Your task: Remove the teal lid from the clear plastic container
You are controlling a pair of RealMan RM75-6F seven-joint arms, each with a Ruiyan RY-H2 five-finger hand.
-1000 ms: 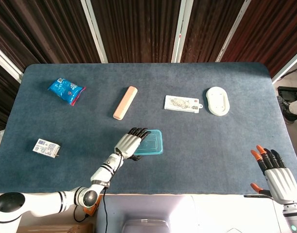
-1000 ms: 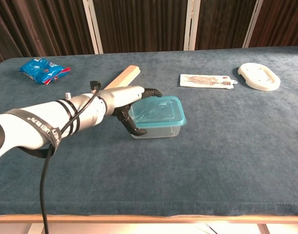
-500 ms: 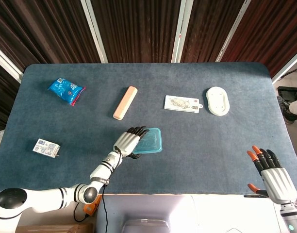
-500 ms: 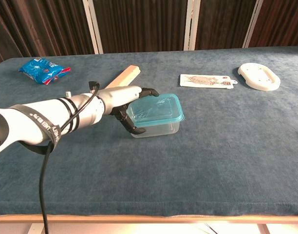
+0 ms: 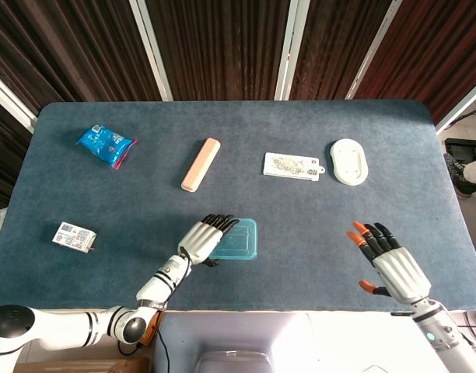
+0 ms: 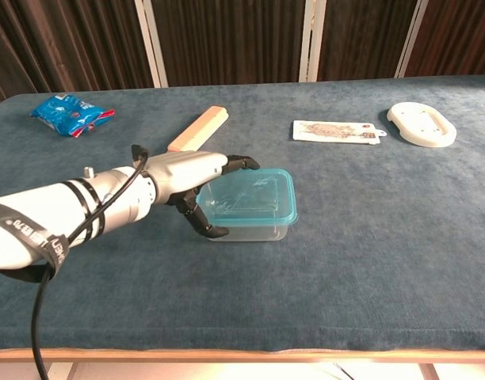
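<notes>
Blue cloth is covering the table (image 5: 316, 233). At its 6 o'clock side, the left hand (image 6: 183, 178) is gripping the clear plastic container (image 6: 250, 224). Its teal lid (image 6: 249, 196) is still on. The right hand (image 5: 392, 263) is moving in, fingers (image 5: 365, 234) spread.

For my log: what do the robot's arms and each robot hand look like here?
Both arms are white. The left arm carries black bands, a printed black strap and a loose black cable. The left robot hand has a silver-white back and black fingers; the right robot hand adds orange fingertips.
</notes>
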